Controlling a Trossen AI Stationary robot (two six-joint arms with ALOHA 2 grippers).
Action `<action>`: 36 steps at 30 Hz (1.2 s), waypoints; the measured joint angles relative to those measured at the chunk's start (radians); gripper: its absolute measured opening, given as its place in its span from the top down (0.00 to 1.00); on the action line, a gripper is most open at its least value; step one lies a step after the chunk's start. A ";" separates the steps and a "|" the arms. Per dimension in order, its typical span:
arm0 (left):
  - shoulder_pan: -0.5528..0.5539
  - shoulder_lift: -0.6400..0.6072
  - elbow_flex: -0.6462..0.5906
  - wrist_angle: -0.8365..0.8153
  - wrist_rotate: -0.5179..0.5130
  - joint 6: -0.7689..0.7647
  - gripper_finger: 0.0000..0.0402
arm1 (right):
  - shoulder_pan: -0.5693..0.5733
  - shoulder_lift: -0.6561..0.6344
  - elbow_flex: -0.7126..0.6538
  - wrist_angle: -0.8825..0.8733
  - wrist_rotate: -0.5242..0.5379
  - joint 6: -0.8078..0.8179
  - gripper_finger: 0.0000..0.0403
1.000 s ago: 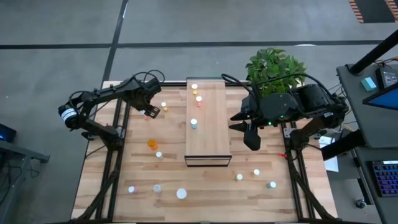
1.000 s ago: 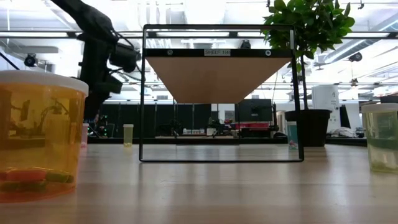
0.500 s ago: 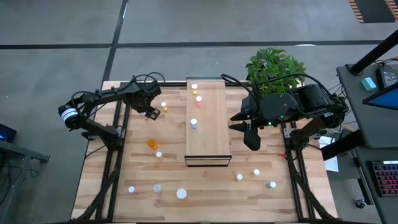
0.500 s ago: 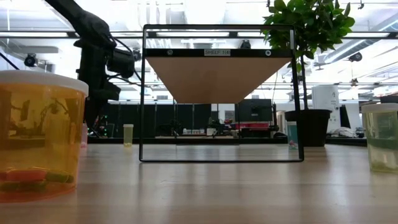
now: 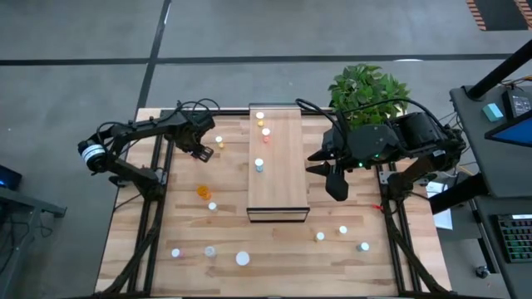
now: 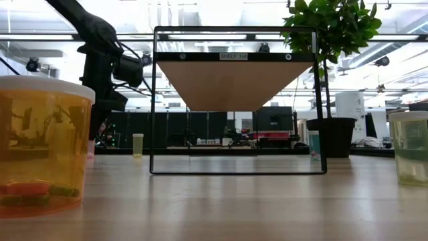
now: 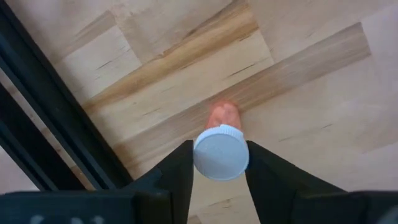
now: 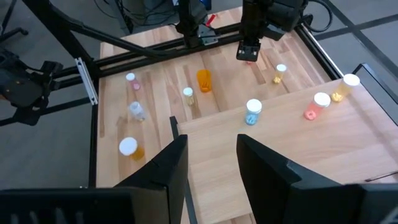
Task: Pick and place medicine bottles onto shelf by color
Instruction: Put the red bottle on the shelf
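Bottle [image 7: 221, 151] with a white cap and a pinkish-orange body stands on the table [image 5: 166, 224], off the shelf's [image 5: 279, 178] left side — my left gripper [image 7: 219, 171] has its fingers pressed on both sides of it. My right gripper [image 8: 210, 165] hangs off the shelf's right side (fingers apart, holding nothing).

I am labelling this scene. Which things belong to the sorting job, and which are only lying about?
Job: medicine bottles, shelf, left gripper around an orange bottle, right gripper waiting beside the shelf.
Not job: potted plant.
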 joint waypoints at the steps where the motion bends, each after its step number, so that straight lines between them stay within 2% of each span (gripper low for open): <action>1: 0.000 0.000 0.000 0.000 0.000 0.000 0.72 | 0.000 0.000 0.000 0.000 0.000 0.000 0.68; 12: 0.000 0.000 0.013 -0.018 0.000 0.001 0.75 | 0.000 0.000 -0.031 0.007 0.001 -0.002 0.68; 16: -0.011 -0.014 0.081 -0.136 0.035 0.007 0.75 | 0.000 0.000 -0.048 0.007 0.001 -0.005 0.68; 21: -0.046 -0.053 0.227 -0.310 0.111 0.008 0.75 | -0.001 0.000 -0.056 0.007 0.002 -0.028 0.68; 27: -0.173 -0.079 0.440 -0.444 0.209 0.000 0.75 | -0.001 0.000 -0.056 0.007 0.002 -0.062 0.68; 36: -0.465 -0.060 0.723 -0.543 0.338 -0.128 0.75 | -0.001 0.000 -0.056 0.006 0.002 -0.085 0.68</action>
